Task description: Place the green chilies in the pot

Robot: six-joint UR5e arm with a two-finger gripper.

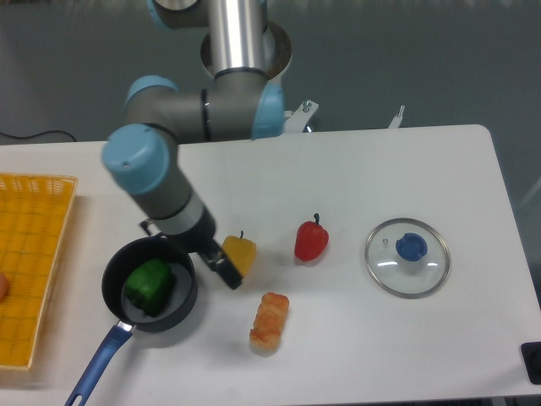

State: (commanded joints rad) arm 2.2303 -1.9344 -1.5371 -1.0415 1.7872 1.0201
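Note:
The green chilies [150, 286], a chunky glossy green pepper toy, lie inside the pot [108, 284], a small black saucepan with a blue handle [97, 365] pointing to the front left. My gripper [221, 269] hangs just right of the pot's rim, above the table, with its dark fingers overlapping the left side of the yellow pepper [243, 250]. It is open and nothing sits between its fingers.
A red pepper [311, 241] stands right of the yellow one. A bread-like toy [270, 321] lies in front of them. The glass lid with a blue knob [407, 256] rests at the right. An orange tray [30, 262] occupies the left edge.

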